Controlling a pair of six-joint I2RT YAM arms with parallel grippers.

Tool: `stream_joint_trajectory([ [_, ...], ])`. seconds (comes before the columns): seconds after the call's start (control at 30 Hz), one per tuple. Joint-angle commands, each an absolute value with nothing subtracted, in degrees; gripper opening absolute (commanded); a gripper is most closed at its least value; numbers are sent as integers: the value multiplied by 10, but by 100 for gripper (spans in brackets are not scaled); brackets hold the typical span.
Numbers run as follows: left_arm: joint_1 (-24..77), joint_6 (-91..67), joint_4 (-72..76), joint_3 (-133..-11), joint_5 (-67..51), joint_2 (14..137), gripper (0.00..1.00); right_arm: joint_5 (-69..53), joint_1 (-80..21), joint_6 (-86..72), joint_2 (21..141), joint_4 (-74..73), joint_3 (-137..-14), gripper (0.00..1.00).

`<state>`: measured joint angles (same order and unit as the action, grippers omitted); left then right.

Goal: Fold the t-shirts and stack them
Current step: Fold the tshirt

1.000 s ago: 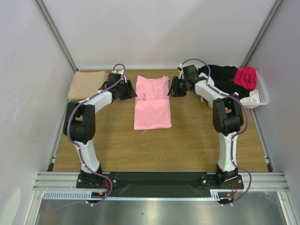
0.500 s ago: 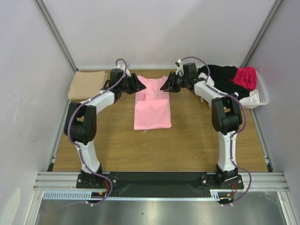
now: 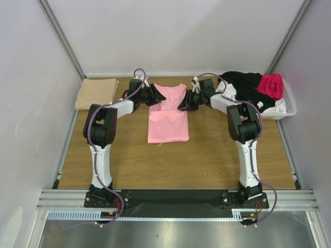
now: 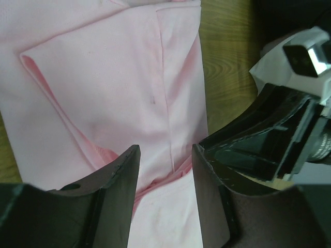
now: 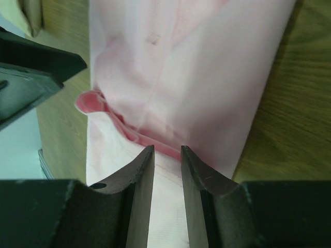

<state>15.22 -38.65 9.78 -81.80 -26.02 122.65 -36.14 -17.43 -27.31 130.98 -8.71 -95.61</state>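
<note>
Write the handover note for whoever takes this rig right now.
Left gripper: open, holding nothing, over the far left part of the pink t-shirt.
Right gripper: jaws narrowly apart at a folded edge on the shirt's far right side. Whether it pinches cloth cannot be told.
Pink t-shirt: mid-table, partly folded into a long strip.
Tan t-shirt: folded, at the far left corner.
Black t-shirt and magenta t-shirt: heaped unfolded in the white basket, far right.
Done: tan folded.
Left: finish the pink fold and stack it, then fold and stack the basket shirts.
</note>
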Motion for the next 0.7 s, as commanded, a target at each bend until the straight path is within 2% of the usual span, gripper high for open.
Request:
stream_joint_trajectory([
  [0.0,156,-416,140,-852,-279,1244,50,-355,-171,-261,1322,-88,-983,33],
  [0.2,158,-405,102,-893,-279,1280,50,-346,-164,-258,1325,-98,-991,32],
  [0.67,159,-312,-7,-863,-292,1274,49,-342,-155,-267,1342,-105,-1005,32],
])
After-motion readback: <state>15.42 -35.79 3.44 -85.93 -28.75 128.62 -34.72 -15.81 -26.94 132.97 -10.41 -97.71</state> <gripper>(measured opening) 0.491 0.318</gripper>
